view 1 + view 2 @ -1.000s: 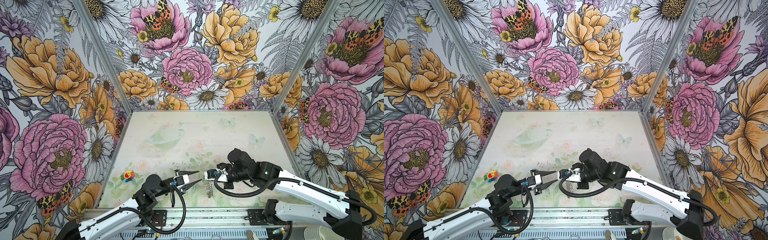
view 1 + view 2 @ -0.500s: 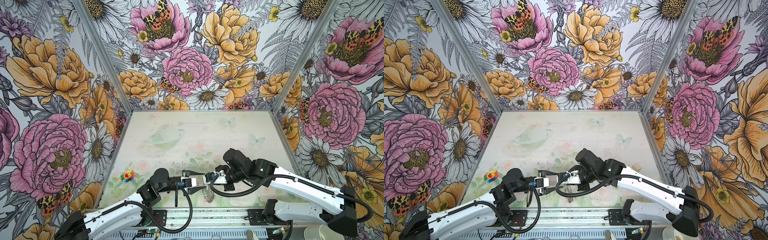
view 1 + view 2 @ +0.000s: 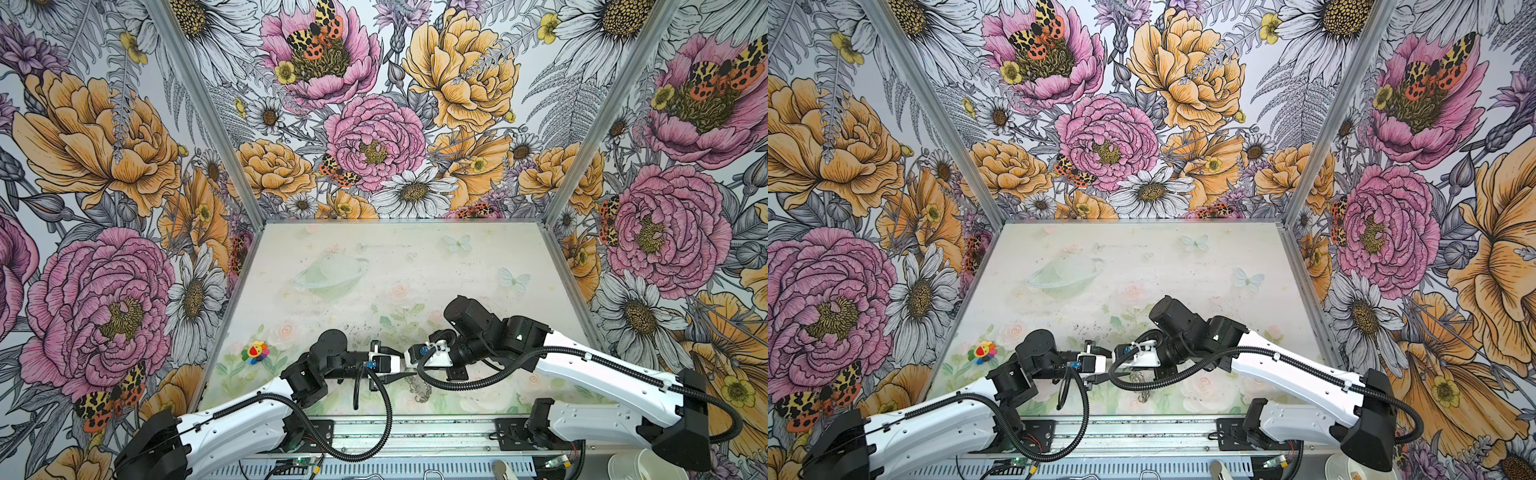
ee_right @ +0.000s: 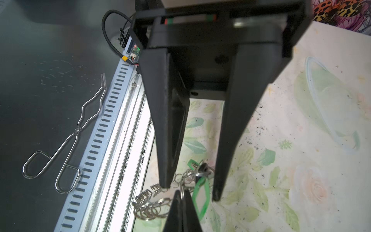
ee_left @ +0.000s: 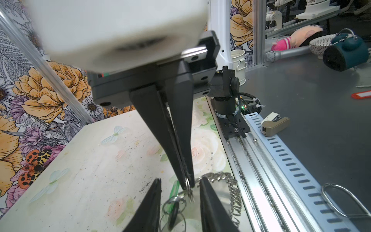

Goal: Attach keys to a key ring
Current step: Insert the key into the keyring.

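Observation:
The key ring (image 5: 221,193) is a loose bunch of silver wire rings (image 4: 147,203); it lies near the table's front edge and shows in both top views (image 3: 419,388) (image 3: 1140,384). My right gripper (image 4: 181,192) (image 5: 186,183) is shut on one silver wire ring. A dark key (image 4: 203,167) (image 5: 174,211) and a green tag (image 4: 200,193) (image 5: 174,188) hang on linked rings beside it. My left gripper (image 5: 180,179) (image 4: 190,191) is open, and its fingers straddle the right gripper's tips and the held ring. The two grippers meet tip to tip over the key ring (image 3: 409,370).
A small colourful flower toy (image 3: 255,351) (image 3: 982,352) lies at the front left of the table. The metal rail (image 3: 415,432) runs just in front of the key ring. Off the table lie wire tongs (image 4: 66,144) and a stapler (image 5: 275,124).
My left gripper has moved right, up to the right gripper's tips, and its jaws have widened and then narrowed. The right gripper has barely moved and stayed shut.

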### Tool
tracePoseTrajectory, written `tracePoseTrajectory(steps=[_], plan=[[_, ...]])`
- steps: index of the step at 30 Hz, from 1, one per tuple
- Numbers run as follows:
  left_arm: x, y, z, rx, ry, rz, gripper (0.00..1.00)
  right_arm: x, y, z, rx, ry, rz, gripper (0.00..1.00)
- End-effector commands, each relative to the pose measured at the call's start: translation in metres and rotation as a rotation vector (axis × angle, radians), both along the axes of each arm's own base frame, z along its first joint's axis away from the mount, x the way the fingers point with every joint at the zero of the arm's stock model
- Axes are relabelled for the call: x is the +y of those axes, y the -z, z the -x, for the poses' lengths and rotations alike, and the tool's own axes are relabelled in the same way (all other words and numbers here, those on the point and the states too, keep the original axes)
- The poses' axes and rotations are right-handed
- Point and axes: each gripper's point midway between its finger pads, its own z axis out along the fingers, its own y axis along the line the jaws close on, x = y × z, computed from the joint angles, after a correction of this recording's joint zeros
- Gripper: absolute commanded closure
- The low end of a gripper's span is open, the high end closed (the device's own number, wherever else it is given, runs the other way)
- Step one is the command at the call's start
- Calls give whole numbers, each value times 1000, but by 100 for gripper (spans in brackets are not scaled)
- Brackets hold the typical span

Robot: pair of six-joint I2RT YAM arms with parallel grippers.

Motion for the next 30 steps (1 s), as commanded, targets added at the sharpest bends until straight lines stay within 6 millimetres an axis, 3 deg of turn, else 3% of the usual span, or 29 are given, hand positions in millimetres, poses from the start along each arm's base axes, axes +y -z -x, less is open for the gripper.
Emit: tracePoseTrajectory(steps=[1, 11, 19, 24, 30], plan=[[2, 8, -2, -8, -29, -31, 73, 3, -23, -3, -29, 1, -66, 100], [1, 18, -9, -19, -72, -85, 87, -2, -22, -10, -48, 40, -57, 100], [3, 14, -23, -35, -154, -81, 100, -4, -25, -21, -66, 87, -54, 100], [6, 11, -36, -89, -263, -75, 100, -7, -35, -35, -73, 153, -78, 100], [7, 10, -47, -122, -348, -47, 99, 1, -67, -56, -94, 266, -236, 100]])
